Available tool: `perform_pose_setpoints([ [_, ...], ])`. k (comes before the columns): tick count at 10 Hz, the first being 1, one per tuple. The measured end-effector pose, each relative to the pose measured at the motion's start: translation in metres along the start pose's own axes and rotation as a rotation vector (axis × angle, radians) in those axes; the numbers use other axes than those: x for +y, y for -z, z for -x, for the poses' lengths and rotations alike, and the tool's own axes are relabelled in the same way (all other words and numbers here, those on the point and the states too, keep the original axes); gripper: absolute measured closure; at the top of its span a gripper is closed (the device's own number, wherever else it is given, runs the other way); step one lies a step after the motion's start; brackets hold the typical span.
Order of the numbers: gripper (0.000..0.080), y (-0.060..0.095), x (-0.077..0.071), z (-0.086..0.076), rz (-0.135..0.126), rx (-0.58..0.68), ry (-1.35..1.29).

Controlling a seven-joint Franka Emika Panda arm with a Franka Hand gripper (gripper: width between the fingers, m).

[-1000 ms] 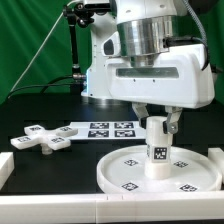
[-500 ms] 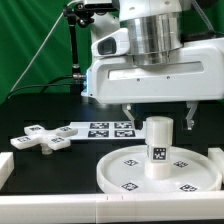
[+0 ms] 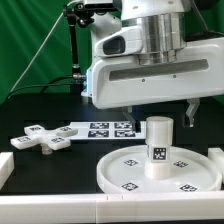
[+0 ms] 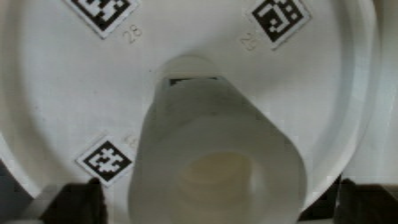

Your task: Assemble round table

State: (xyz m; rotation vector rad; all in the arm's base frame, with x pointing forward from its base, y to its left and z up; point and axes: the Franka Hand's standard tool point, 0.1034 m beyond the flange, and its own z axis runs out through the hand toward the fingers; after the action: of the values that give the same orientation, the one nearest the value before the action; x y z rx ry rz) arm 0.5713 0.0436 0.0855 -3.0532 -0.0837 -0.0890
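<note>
The short white cylinder leg (image 3: 157,146) stands upright in the middle of the large round disc (image 3: 112,172), its tag facing the camera. My gripper (image 3: 158,113) is open just above the leg, one finger on each side of its top and not touching it. In the wrist view the leg (image 4: 222,150) fills the middle, standing on the disc (image 4: 63,90), with my dark fingertips (image 4: 75,203) at either side and my gripper (image 4: 219,205) empty. The cross-shaped foot (image 3: 40,138) stands on its short stem on the table at the exterior view's left.
The marker board (image 3: 100,128) lies flat behind the disc, next to the foot. White rails run along the front edge (image 3: 60,212) and at the left (image 3: 5,170). A black stand (image 3: 76,45) rises at the back left before a green curtain.
My fingers were shut on the leg a second ago. They have opened, let go of it and shifted a little sideways. The leg stays upright on the disc.
</note>
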Motion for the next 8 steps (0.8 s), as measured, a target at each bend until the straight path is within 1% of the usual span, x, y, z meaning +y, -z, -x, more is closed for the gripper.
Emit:
perform_pose_setpoints([
  [1, 0.0151, 0.0003, -0.0019, -0.0008, 0.019, -0.003, 0.171],
  [3, 0.0151, -0.0013, -0.0018, 0.001, 0.021, -0.015, 0.391],
  [5, 0.0151, -0.0012, -0.0009, 0.0009, 0.02, -0.015, 0.471],
  [6, 0.0151, -0.0012, 0.0002, 0.001, 0.022, -0.017, 0.558],
  [7, 0.0151, -0.0017, 0.0008, 0.0015, 0.028, -0.021, 0.643],
  [8, 0.0151, -0.0039, -0.0007, 0.004, 0.045, -0.033, 0.756],
])
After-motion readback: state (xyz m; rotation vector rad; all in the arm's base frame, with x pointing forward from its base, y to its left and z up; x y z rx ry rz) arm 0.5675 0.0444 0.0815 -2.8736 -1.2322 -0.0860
